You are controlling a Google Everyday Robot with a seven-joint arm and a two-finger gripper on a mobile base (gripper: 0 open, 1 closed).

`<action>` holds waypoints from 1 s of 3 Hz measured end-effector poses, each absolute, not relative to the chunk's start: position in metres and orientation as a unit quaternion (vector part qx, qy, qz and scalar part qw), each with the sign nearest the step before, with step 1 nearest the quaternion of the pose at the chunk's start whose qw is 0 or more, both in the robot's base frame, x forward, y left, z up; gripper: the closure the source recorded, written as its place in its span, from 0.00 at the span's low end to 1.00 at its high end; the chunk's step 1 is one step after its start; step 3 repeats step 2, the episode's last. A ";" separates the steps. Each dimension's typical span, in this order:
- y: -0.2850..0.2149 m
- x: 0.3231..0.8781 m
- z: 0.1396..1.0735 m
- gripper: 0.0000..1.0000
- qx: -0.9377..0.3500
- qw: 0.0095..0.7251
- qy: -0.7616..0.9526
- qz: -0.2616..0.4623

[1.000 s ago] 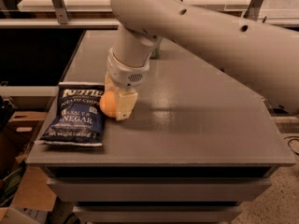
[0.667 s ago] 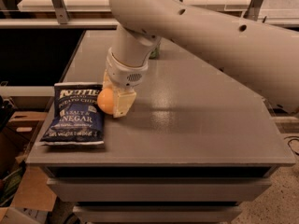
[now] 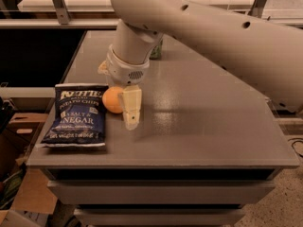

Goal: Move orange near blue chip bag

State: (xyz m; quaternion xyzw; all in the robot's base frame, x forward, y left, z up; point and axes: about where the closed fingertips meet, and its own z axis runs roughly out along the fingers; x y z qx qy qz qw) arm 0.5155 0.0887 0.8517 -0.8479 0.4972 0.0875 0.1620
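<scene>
— Where's the orange (image 3: 111,100)?

— Left of centre in the frame, down on the grey table (image 3: 203,122), right against the right-hand edge of the blue chip bag (image 3: 77,113). It looks to be touching the bag near its upper right corner.

— And the bag?

— Lying flat at the lower left of the tabletop, label up, white lettering readable, its bottom edge close to the table's front edge.

— The gripper (image 3: 125,110)?

— Right at the orange, reaching down from above. Its pale part stands against the fruit's right side and reaches just below and to the right of it. It is open, not grasping the orange. The far side shows above the fruit, to the left of the wrist.

— The arm (image 3: 213,37)?

— Big pale thing. It runs from the right edge of the frame across the top, then bends down through a white wrist collar (image 3: 125,71) above the orange.

— Anything else up there?

— A green can (image 3: 156,51) toward the back of the table, upper middle of the frame, mostly hidden behind the arm and well apart from the orange.
</scene>
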 end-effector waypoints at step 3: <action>0.093 0.531 0.870 0.00 -0.877 0.158 0.443 0.098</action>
